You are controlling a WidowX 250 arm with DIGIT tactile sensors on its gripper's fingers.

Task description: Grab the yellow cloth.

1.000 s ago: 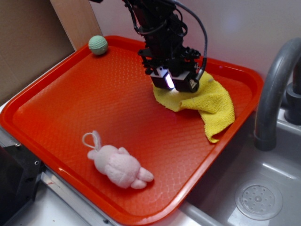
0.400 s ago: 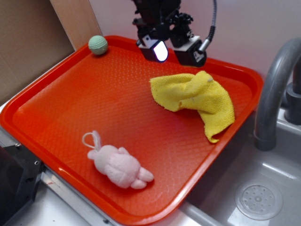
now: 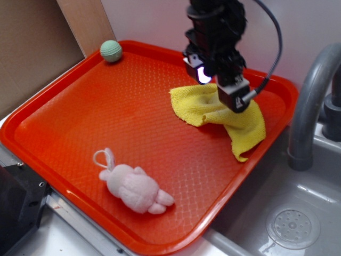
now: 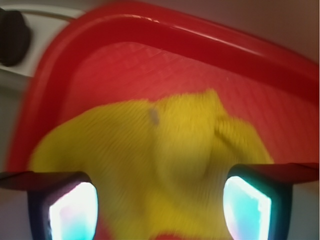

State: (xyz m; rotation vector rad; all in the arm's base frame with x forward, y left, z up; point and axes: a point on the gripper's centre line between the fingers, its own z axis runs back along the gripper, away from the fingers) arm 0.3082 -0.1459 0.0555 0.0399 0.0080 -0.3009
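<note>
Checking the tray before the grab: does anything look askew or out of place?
The yellow cloth lies crumpled, one corner just short of the red tray rim toward the sink. Nothing else stands out.

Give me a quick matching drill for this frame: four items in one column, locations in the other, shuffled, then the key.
Items:
1. yellow cloth
2. pink plush bunny
3. green ball
4. hand

Places:
A. near side of the red tray, lying on its side
B. far left corner of the tray
C. right side of the tray, rumpled, all inside the rim
D. above the cloth, open

Pairs: 1-C, 2-A, 3-B, 4-D
</note>
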